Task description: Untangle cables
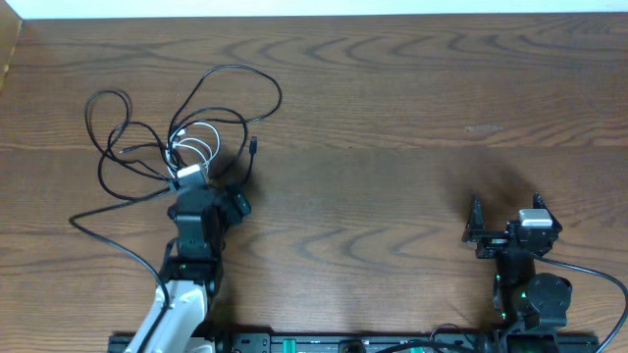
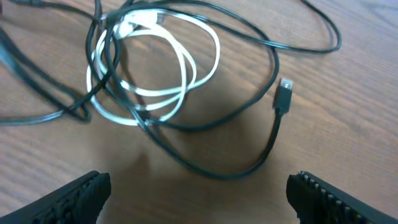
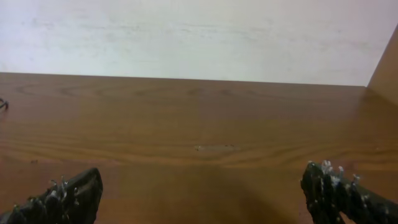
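Brown wood-grain surface carries the tangle on its left side. A thin black cable loops widely, and a white cable lies coiled among those loops, just ahead of the left end effector, whose fingers stand spread, clear of both. Its wrist view shows black strands crossing the white coil and a small plug lying to the right. Only the overhead view shows a black strand trailing leftward past the arm. The right end effector sits well apart, spread wide, facing wood and a pale wall.

A thin black cable sprawls in loose loops, tangled through a small coiled white cable.
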`<state>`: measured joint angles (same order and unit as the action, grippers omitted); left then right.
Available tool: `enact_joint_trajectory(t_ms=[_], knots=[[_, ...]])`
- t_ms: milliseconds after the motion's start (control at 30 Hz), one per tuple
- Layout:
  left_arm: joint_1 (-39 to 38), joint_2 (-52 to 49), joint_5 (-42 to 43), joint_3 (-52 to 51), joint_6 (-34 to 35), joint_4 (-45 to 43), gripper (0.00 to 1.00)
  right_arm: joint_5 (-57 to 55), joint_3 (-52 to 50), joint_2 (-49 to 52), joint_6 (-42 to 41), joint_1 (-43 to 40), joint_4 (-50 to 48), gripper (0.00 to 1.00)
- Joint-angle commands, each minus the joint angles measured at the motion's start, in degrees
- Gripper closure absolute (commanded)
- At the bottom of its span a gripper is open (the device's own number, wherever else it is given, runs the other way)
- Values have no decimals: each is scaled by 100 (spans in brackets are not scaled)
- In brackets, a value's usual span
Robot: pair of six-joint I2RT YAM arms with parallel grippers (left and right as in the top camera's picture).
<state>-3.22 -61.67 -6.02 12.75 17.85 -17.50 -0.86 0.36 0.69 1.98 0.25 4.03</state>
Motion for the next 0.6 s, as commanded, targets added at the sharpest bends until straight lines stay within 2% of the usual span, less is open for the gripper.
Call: enact_joint_trajectory(t_ms=[0, 300, 433, 567], knots=[[-13, 216, 48, -339, 4, -85, 5, 37, -7, -37, 66, 33, 26, 1], [-13, 791, 57, -1266, 20, -350, 5, 37, -7, -37, 66, 33, 26, 1], [-9, 1045, 114, -1252, 26, -125, 5, 37, -7, -37, 66, 33, 26, 1], [-9, 1469, 157, -1252, 26, 485, 5, 37, -7, -37, 66, 33, 26, 1]])
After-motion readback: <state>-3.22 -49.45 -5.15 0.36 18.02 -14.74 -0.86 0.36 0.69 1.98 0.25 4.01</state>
